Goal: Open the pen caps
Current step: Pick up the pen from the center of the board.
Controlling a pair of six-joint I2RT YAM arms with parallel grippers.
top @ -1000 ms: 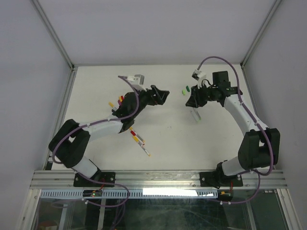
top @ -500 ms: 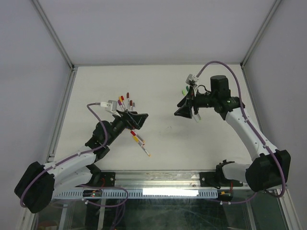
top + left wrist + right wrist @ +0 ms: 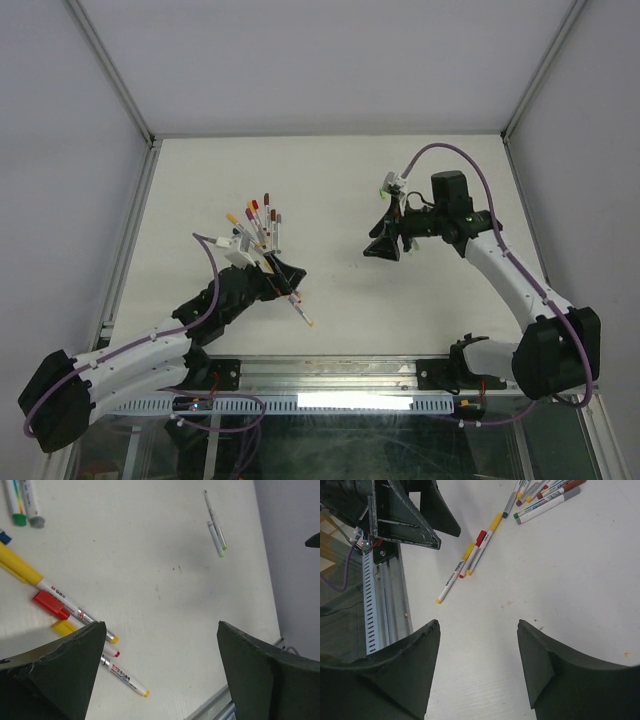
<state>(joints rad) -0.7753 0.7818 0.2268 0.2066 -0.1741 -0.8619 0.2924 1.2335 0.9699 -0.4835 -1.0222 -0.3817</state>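
Three white pens lie side by side near the front of the table, one with a long yellow cap (image 3: 20, 565), one with a red cap (image 3: 50, 604) and one with a short yellow cap (image 3: 64, 627). My left gripper (image 3: 161, 625) hovers open just over them (image 3: 295, 298), nothing between its fingers. More capped pens (image 3: 260, 215) fan out behind it. My right gripper (image 3: 478, 623) hangs open and empty above bare table at centre right (image 3: 380, 248). Two thin barrels with green tips (image 3: 216, 532) lie near it, and a green cap (image 3: 384, 188) lies further back.
The metal rail (image 3: 380, 595) runs along the table's front edge, close to the three pens. White walls enclose the table on the left, back and right. In the right wrist view the left gripper's dark fingers (image 3: 415, 515) fill the top left.
The left arm has pulled back toward the front left, its open gripper now over the three front pens. The right gripper has swung left and its jaws have widened.
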